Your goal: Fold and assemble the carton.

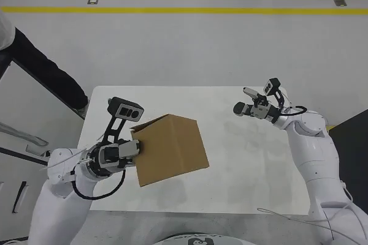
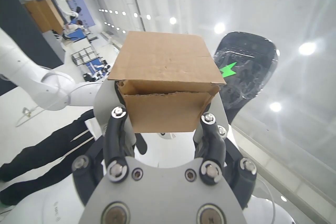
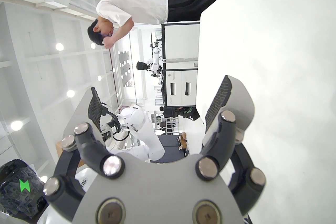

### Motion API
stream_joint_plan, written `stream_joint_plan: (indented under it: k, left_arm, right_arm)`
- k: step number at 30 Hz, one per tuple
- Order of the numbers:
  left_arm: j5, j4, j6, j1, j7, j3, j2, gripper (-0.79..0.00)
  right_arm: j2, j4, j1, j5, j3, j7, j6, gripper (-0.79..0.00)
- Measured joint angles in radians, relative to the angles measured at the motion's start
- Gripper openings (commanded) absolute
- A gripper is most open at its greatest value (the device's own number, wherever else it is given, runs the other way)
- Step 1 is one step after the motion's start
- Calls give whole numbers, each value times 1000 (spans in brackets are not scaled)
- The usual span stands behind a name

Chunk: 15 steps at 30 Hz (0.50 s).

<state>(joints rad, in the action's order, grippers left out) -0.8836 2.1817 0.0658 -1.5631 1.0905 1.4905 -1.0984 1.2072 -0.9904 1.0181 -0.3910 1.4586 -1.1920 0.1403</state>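
Note:
The brown cardboard carton point(image 1: 172, 150) is folded into a box shape and sits tilted over the left half of the white table point(image 1: 251, 177). My left gripper point(image 1: 134, 149) is shut on its left side. In the left wrist view the carton point(image 2: 164, 62) fills the space between the fingers point(image 2: 116, 114), which clamp a flap with a torn edge. Whether its lower edge touches the table is hidden. My right gripper point(image 1: 238, 109) hovers over the table's far right part, well apart from the carton. Its ribbed pads point(image 3: 219, 101) stand wide open with nothing between them.
Bare tabletop point(image 3: 275, 51) stretches between the carton and the right arm and toward the near edge. A white cabinet point(image 1: 12, 122) stands just left of the table. A yellow floor line point(image 1: 190, 10) runs along the far side.

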Motion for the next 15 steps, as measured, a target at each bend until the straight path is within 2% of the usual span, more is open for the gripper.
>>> stream_joint_plan:
  k: [3,9,12,15]
  left_arm:
    - [66,13,-13,-3,4,29,5,-785]
    - [64,13,-11,-2,4,28,5,-785]
    - [128,17,-11,13,-23,28,6,-785]
    - [215,0,60,64,-45,15,5,-785]
  right_arm:
    - [0,0,0,0,0,0,0,0]
    - [0,0,0,0,0,0,0,0]
    - [0,0,0,0,0,0,0,0]
    - [0,0,0,0,0,0,0,0]
